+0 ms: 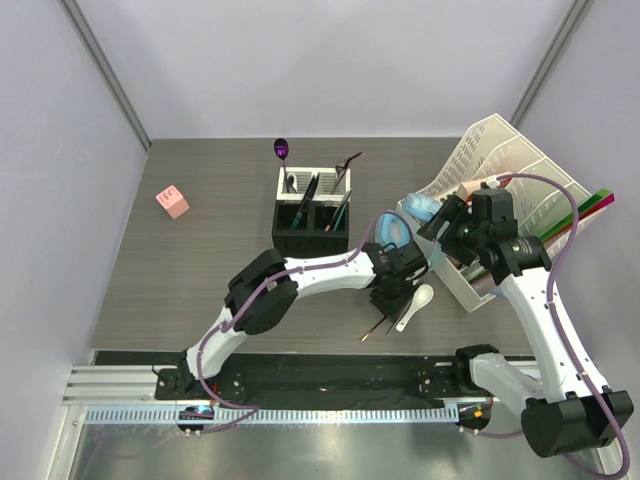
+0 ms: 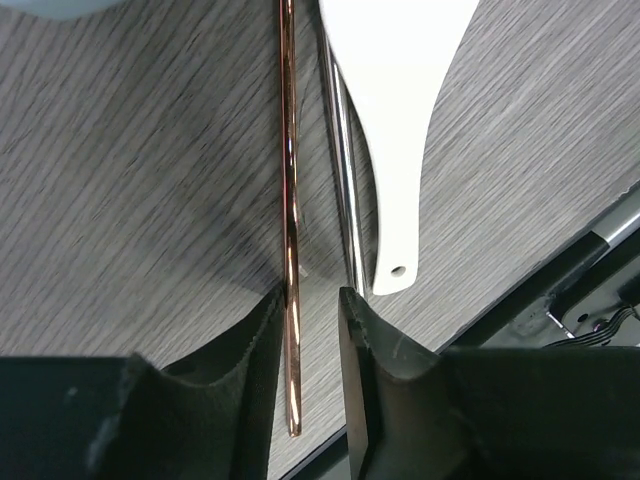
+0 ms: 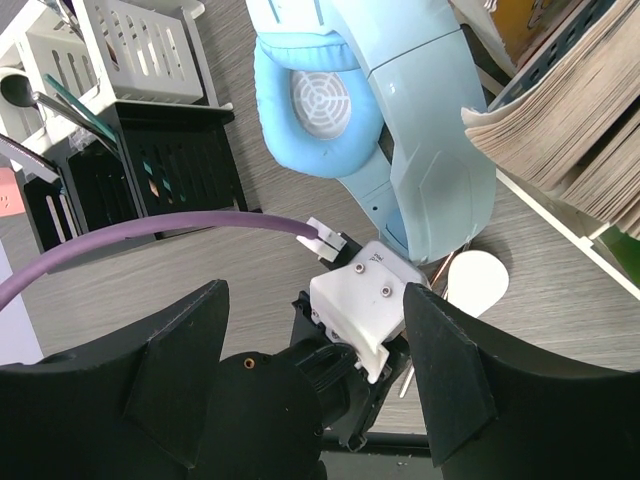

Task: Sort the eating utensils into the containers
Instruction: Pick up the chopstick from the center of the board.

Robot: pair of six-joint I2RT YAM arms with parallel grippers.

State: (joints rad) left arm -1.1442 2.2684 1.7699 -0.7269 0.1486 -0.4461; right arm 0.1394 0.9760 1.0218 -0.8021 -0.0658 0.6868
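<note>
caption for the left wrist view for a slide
Left fingers open astride a slim copper-coloured utensil handle, white ceramic soup spoon alongside, on grey wood-grain table

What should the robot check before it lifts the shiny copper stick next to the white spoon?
1. Copper utensil lies between the fingers of the left hand: ok.
2. Left hand squeezed tight on it: not ok, a gap shows beside it.
3. Silver piece clear of the fingers: cannot tell, it runs right up to one finger.
4. White spoon outside the fingers: ok.
5. Free slot in the black caddy: cannot tell.
6. Right hand open and empty: ok.
</note>
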